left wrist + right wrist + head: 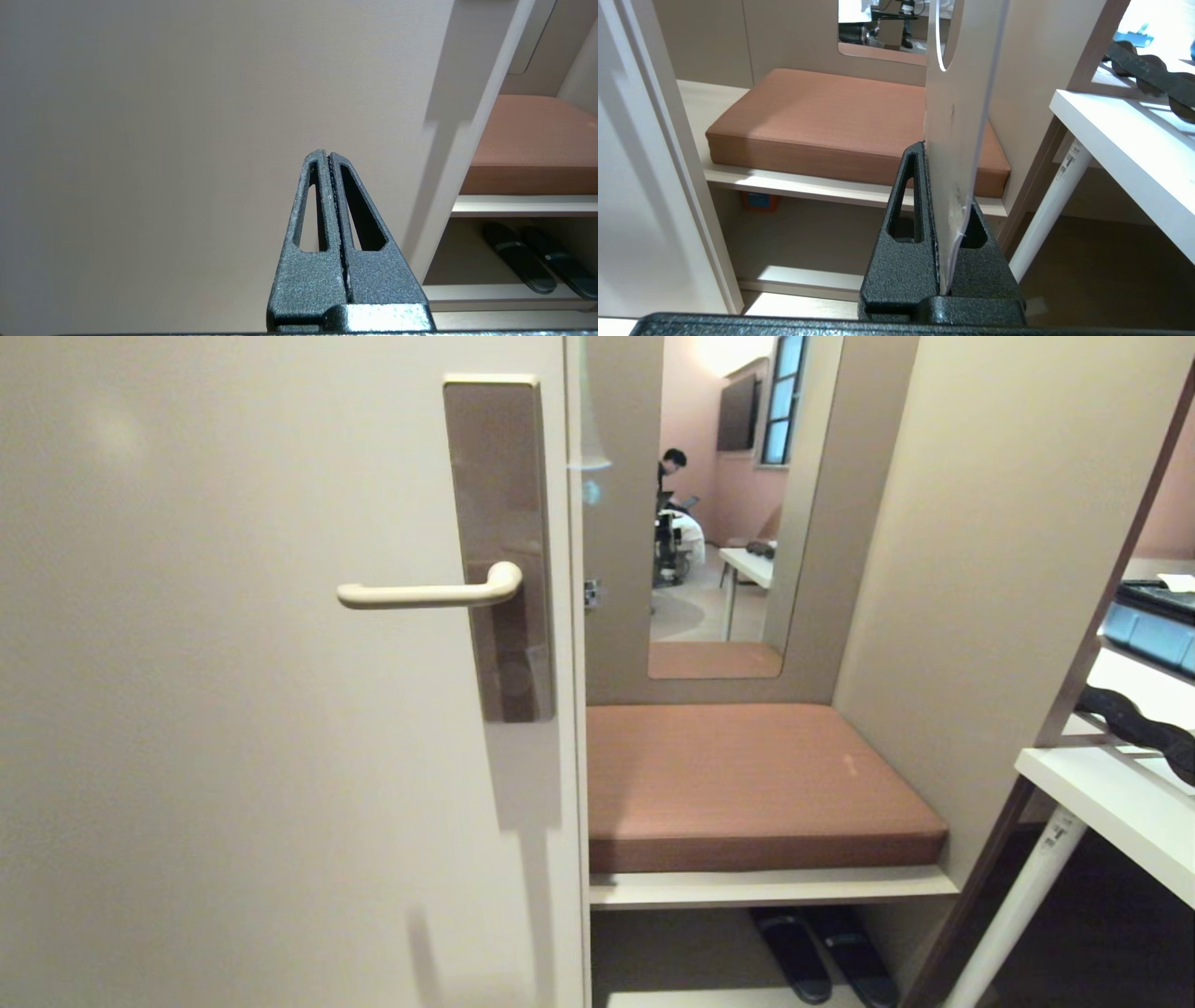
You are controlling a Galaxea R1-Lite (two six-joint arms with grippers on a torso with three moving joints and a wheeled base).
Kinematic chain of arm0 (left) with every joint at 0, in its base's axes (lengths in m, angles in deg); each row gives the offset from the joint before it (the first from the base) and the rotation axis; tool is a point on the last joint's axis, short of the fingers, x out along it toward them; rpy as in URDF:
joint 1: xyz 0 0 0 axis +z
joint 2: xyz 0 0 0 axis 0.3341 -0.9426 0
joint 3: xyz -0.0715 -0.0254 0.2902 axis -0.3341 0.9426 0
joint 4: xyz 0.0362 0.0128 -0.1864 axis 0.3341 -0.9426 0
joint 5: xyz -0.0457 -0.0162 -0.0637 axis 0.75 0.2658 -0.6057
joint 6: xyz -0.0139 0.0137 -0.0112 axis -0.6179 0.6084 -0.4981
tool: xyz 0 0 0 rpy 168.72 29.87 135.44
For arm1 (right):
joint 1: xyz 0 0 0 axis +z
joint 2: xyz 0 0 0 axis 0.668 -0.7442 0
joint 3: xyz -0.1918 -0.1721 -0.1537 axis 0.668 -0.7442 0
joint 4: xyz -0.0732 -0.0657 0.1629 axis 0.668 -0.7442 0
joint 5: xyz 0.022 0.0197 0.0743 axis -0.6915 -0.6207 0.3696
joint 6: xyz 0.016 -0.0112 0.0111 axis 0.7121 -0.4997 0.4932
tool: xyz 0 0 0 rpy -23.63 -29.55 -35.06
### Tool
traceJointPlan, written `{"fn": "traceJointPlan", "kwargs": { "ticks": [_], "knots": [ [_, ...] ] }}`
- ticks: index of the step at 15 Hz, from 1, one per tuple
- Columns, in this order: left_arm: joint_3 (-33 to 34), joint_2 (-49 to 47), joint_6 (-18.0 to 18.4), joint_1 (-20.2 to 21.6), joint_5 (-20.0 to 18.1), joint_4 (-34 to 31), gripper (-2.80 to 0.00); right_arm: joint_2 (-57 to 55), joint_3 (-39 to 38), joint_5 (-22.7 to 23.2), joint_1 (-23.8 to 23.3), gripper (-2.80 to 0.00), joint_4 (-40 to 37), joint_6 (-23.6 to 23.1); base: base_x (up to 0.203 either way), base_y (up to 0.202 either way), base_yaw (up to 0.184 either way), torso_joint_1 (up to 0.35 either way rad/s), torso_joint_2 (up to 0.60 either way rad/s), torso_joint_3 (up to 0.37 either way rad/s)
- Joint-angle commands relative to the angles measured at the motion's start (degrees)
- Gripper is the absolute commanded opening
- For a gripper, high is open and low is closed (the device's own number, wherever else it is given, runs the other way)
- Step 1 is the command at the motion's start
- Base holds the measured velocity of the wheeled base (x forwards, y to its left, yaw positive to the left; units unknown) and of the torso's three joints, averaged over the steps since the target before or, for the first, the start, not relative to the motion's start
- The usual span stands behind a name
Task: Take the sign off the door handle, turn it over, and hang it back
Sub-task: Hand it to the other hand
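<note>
Right hand clamps sign – card upright between fingers

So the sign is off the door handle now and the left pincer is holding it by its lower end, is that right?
Not quite. The sign is off the door handle, but the right pincer holds it, clamped on its lower end, as the right wrist view shows. The left pincer is shut on nothing, in front of the door.

Door handle bare, level; brown cushion right; slippers apparently beneath.
</note>
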Motion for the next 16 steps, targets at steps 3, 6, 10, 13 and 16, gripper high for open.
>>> {"fn": "traceJointPlan", "kwargs": {
  "ticks": [3, 6, 10, 13, 16],
  "knots": [
    [0.00, 0.02, -0.03, 0.04, 0.02, 0.04, -2.80, -0.07, 0.00, 0.02, 0.01, -2.80, -0.04, -0.06, 0.000, 0.000, 0.000, 0.000, 0.00, 0.000],
    [0.00, 0.02, -0.03, 0.04, 0.02, -0.01, -2.80, -0.07, 0.00, 0.02, 0.01, -2.80, -0.04, -0.06, 0.000, 0.000, 0.000, 0.000, 0.00, 0.000],
    [0.00, 0.02, 0.06, 0.04, -0.07, -0.05, -2.80, -0.07, 0.00, 0.02, 0.01, -2.80, -0.04, -0.24, 0.000, 0.000, 0.000, 0.000, 0.00, 0.000],
    [0.00, 0.02, 0.15, 0.04, -0.07, -0.05, -2.80, -0.07, 0.00, 0.11, 0.01, -2.80, -0.04, -0.24, 0.000, 0.000, 0.000, 0.000, 0.00, 0.000],
    [0.00, 0.02, 0.24, 0.04, 0.02, 0.04, -2.80, -0.07, 0.00, 0.02, 0.01, -2.80, -0.03, -0.15, 0.000, 0.000, 0.000, 0.000, 0.00, 0.000]
  ]
}}
